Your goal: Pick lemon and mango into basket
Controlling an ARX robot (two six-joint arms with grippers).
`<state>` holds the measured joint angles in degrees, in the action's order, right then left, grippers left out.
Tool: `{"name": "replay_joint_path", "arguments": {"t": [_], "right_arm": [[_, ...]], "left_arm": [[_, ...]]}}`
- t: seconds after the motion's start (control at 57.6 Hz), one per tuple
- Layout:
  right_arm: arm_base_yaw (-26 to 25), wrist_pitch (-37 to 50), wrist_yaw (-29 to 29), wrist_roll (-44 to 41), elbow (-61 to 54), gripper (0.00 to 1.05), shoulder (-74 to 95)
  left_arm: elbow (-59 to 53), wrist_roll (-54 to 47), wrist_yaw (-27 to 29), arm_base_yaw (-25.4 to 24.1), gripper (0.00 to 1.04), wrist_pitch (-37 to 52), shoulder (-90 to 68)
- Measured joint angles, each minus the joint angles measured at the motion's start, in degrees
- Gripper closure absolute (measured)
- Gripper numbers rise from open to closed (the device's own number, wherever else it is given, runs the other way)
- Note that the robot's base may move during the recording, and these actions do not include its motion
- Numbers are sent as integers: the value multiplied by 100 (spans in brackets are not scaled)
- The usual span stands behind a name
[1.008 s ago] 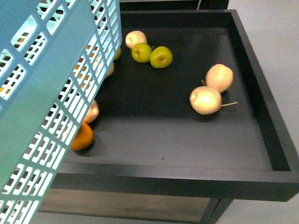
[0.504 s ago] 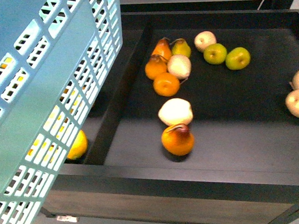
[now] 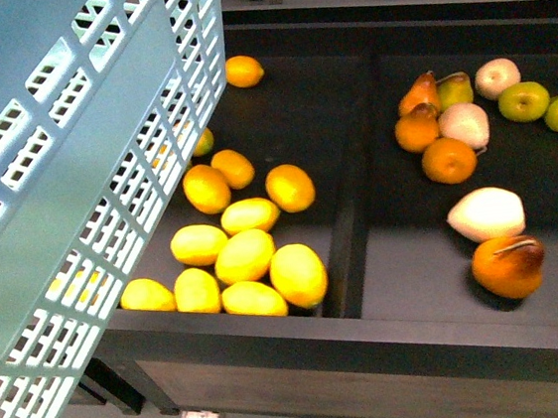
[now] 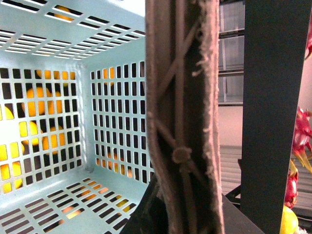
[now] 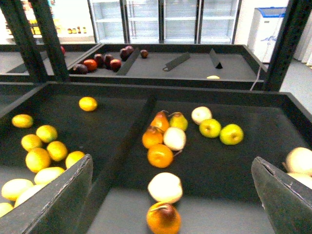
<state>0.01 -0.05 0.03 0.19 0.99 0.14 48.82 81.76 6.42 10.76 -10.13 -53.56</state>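
Note:
The teal slotted basket (image 3: pixel 68 191) hangs tilted at the left of the front view. My left gripper (image 4: pixel 179 217) is shut on its brown handle (image 4: pixel 180 122); the basket's inside (image 4: pixel 58 195) holds no fruit. Several yellow lemons (image 3: pixel 244 256) lie heaped in the left compartment of the black stand, also in the right wrist view (image 5: pixel 38 158). I cannot pick out a mango. My right gripper (image 5: pixel 168 195) is open and empty, above the right compartment. Neither gripper shows in the front view.
A raised divider (image 3: pixel 346 232) separates the lemons from oranges (image 3: pixel 449 159), pears (image 3: pixel 424 89), green apples (image 3: pixel 524 100) and pale fruit (image 3: pixel 486 213). The stand's front rim (image 3: pixel 322 334) is near. A dark shelf post (image 4: pixel 273 112) stands close beside the handle. Red fruit (image 5: pixel 97 62) lies in trays behind.
The front view has swept left along the stand, from the apples, past the oranges and pears, to the lemon compartment. The basket keeps its place in the view.

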Motion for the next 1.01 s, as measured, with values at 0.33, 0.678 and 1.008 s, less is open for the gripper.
{"name": "replay_joint_path", "arguments": {"t": [0.33,0.678,1.008], "right_arm": [[0,-2,0,0,0,9,7],[0,0,-7,2,0,9,2],[0,-2,-7,-2,0,9,4]], "left_arm": [[-2,0,2,0,100,-2,7],[0,2,-2,0,100,-2,7],[0,-11,7,-4,100,-2,0]]}}
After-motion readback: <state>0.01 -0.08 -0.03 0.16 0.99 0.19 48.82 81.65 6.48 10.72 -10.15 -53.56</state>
